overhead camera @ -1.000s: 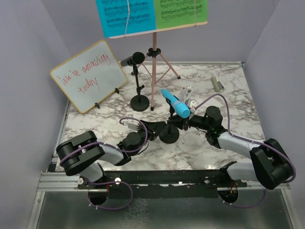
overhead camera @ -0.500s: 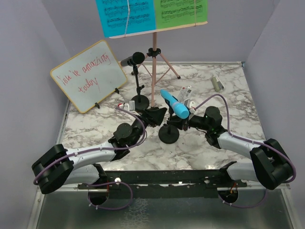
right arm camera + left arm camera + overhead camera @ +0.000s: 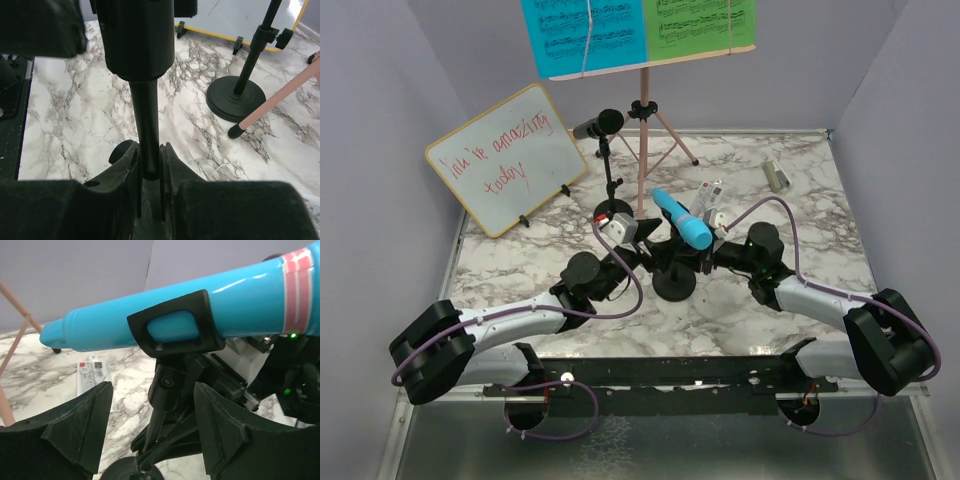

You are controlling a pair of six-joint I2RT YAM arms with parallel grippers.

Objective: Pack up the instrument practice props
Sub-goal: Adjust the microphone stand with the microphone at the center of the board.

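Swung inward, left pincer [image 3: 152, 415] gaped beneath the crosswise blue plastic microphone [image 3: 100, 327]; right pincer [image 3: 150, 162] clamped its black stand post [image 3: 147, 112].

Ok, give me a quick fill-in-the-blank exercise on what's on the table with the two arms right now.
1. The right gripper is shut on the pole of the mic stand holding the ___ microphone.
2. The left gripper is ___, one finger either side of that stand.
3. In the top view, the green sheet sits to the ___ of the blue sheet.
4. The writing on the whiteboard is ___.
Missing words: blue; open; right; red.
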